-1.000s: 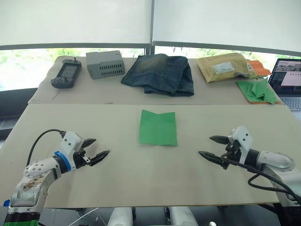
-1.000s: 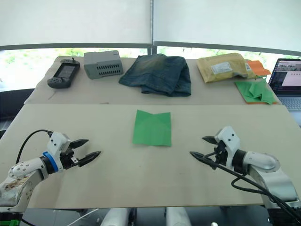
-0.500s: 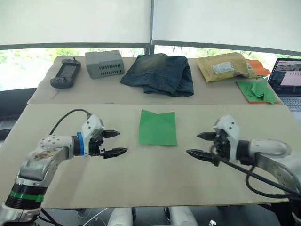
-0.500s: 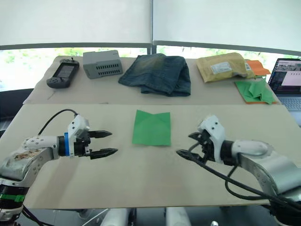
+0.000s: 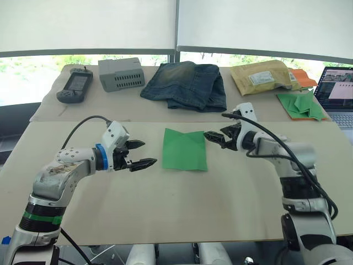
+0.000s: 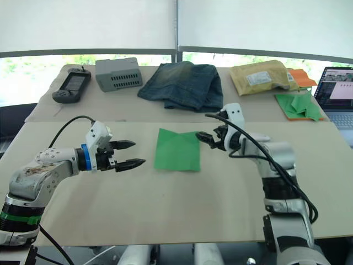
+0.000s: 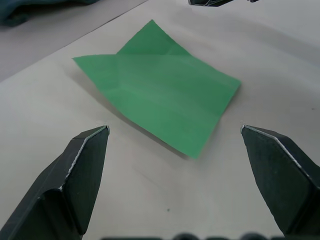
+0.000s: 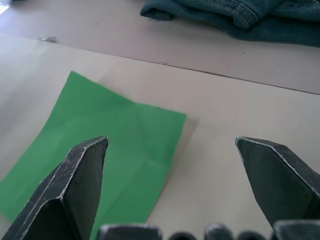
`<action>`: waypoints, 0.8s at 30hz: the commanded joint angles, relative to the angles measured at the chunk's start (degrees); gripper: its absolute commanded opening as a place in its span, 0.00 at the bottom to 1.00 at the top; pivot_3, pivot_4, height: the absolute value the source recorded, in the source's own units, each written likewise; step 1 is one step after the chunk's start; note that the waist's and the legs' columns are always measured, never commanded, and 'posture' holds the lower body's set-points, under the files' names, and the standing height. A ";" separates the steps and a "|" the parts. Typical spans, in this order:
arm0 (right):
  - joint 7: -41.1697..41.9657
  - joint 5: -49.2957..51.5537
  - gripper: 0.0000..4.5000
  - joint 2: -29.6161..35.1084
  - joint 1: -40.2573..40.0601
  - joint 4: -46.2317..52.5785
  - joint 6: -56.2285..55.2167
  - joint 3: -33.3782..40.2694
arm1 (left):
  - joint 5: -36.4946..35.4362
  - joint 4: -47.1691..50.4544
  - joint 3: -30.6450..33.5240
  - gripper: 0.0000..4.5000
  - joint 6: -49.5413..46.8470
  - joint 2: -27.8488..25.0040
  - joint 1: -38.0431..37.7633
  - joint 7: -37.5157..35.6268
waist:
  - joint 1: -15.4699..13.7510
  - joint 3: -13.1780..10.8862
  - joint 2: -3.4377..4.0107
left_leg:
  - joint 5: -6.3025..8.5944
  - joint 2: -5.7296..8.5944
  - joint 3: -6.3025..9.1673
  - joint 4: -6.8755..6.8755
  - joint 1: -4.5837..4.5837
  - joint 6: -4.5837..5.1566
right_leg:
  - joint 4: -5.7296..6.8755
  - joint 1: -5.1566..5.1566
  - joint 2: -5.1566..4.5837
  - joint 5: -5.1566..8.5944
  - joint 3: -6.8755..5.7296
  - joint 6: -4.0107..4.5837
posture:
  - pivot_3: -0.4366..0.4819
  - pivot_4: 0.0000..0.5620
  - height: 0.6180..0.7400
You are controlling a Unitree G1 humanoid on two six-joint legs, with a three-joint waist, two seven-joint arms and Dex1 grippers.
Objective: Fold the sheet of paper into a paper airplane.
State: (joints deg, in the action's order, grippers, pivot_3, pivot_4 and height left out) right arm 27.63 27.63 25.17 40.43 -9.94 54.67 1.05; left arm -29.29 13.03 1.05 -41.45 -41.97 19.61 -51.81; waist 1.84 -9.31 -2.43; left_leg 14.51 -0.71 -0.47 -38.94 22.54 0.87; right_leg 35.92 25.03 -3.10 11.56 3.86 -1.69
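Both grippers, left and right, are closing in with fingers apart on the sheet of paper lying flat at mid-table, likely readying the next fold.

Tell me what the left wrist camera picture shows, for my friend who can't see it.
A creased bright green sheet of paper lies flat on a beige table, one edge dipping in a shallow V. The left gripper is open, its two black fingers spread wide in front of the sheet, not touching it.
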 commanded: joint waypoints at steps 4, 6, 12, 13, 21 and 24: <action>7.52 -5.47 1.00 -2.68 5.21 -15.03 -12.72 -3.04 | -0.05 3.81 2.11 1.00 -0.10 -0.55 -2.84 2.44 | 0.62 -0.01 0.01 | 0.00 0.05 0.02 -0.01 0.23 0.00 | -0.02 0.20 -0.10 -0.05 0.00 -0.07 | 0.48 0.27 0.91; 9.03 -6.29 1.00 -3.64 6.25 -18.46 -14.55 -3.15 | 0.18 4.33 2.19 1.00 -0.05 -1.15 -3.48 2.72 | 0.87 -0.01 0.01 | 0.00 0.07 0.03 -0.01 0.23 0.00 | -0.03 0.20 -0.12 -0.07 0.01 -0.09 | 0.48 0.27 0.91; 16.51 -5.73 0.82 -7.62 8.40 -24.95 -15.32 -3.04 | -0.38 4.41 3.00 1.00 0.09 -1.75 -3.91 3.01 | 1.00 -0.01 0.02 | 0.00 -0.01 0.26 -0.01 0.10 0.00 | 0.09 0.16 -0.03 -0.12 0.00 -0.01 | 0.48 0.27 0.91; 17.39 -5.89 0.74 -8.06 8.56 -25.57 -15.21 -3.11 | -0.47 4.32 3.19 1.00 0.25 -1.73 -3.96 2.96 | 0.98 -0.01 0.03 | 0.00 -0.01 0.25 -0.01 0.08 0.00 | 0.12 0.16 -0.02 -0.12 0.00 -0.01 | 0.48 0.27 0.91; 21.82 -5.89 0.12 -7.58 7.06 -24.09 -13.45 -2.64 | -0.89 4.17 3.90 1.00 0.68 -1.58 -4.40 2.34 | 0.82 -0.03 0.04 | -0.01 0.01 0.29 -0.01 0.06 -0.03 | 0.15 0.16 -0.05 -0.12 0.00 -0.01 | 0.48 0.27 0.91; 24.01 -4.47 0.01 -5.74 3.77 -16.54 -8.36 -3.77 | -0.97 3.88 3.52 1.00 0.89 -1.41 -4.24 1.76 | 0.57 -0.03 0.05 | -0.01 0.02 0.32 0.00 0.08 -0.03 | 0.14 0.16 -0.06 -0.12 -0.02 -0.01 | 0.48 0.27 0.91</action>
State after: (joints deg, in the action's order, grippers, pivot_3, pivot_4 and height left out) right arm 50.00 21.56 18.40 44.96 -31.41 43.91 -2.51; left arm -29.48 15.51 3.53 -41.52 -43.03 15.05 -49.42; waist 2.42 -9.34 -2.38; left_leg 14.50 -0.68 -0.15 -38.95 22.63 0.84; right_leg 36.06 25.19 -3.18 11.44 3.82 -1.70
